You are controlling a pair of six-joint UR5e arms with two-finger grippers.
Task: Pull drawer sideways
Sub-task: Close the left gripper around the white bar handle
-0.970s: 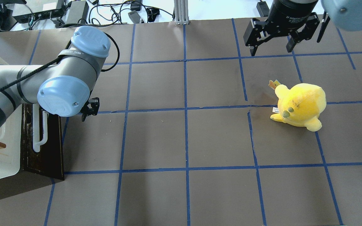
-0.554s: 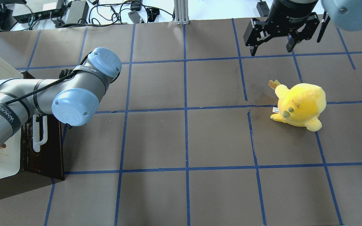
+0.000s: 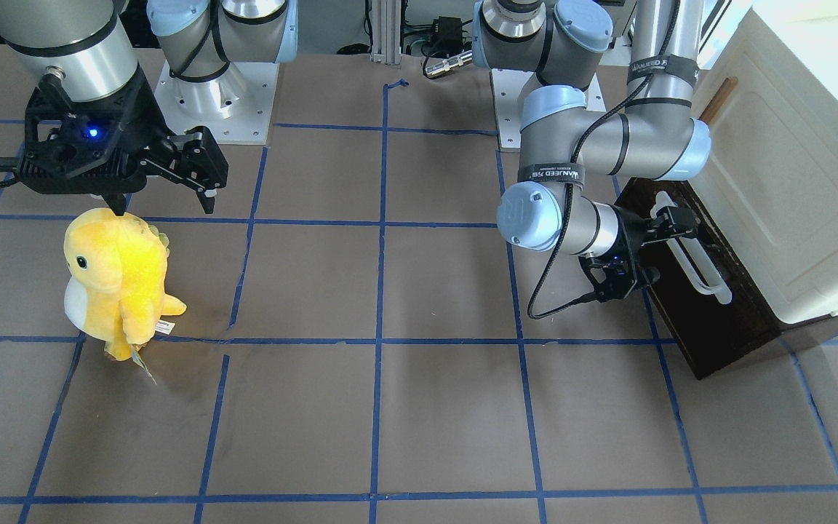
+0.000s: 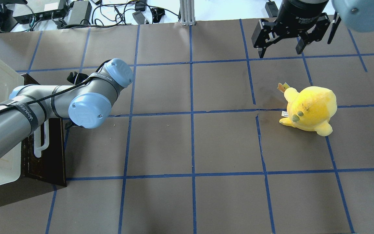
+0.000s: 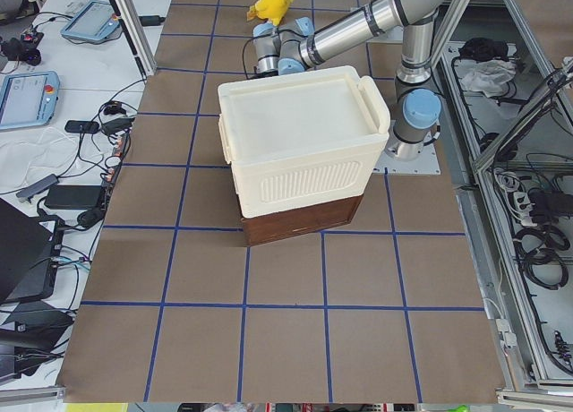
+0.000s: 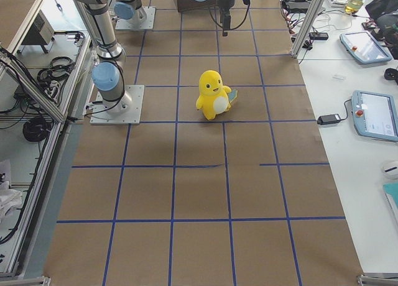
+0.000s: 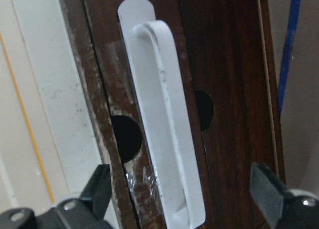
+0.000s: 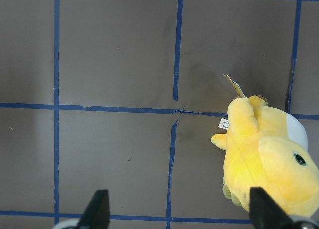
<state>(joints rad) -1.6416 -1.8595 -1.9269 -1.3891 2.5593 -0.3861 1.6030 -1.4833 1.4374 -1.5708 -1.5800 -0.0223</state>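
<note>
The drawer [image 3: 713,324] appears shut under the cream cabinet [image 3: 790,204], at the robot's left. The left gripper [image 7: 182,191] is spread wide, one finger at each side of the white handle [image 7: 162,114], not touching it. If it clamps too shallow, the bar may slip out.

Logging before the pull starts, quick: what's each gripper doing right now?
Left gripper: open, lined up on the white handle of the drawer, not gripping it.
Right gripper: open, empty, above the table near the yellow plush.
</note>
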